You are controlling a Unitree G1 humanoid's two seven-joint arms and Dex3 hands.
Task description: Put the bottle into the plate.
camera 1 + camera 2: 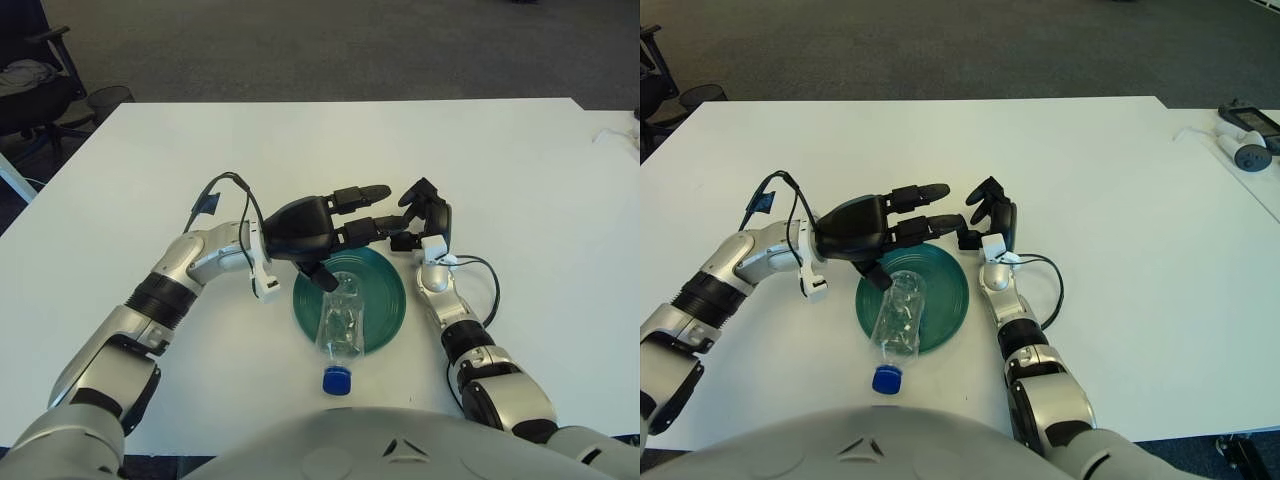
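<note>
The left hand (315,228) was positioned over the far-left part of the green plate (385,298). Its fingers (362,193) were extended and spread apart toward the right, holding nothing; the thumb pointed down, just beside the base of the bottle (341,322). The clear bottle lay on its side below those fingers. Its base end was on the plate; its neck and blue cap (337,380) projected past the near rim onto the white counter (520,160). The right hand (428,222) was at the plate's far-right edge, just beyond the left fingertips. Its fingers were loosely curled and gripped nothing. A black cable (487,277) looped beside the right wrist.
</note>
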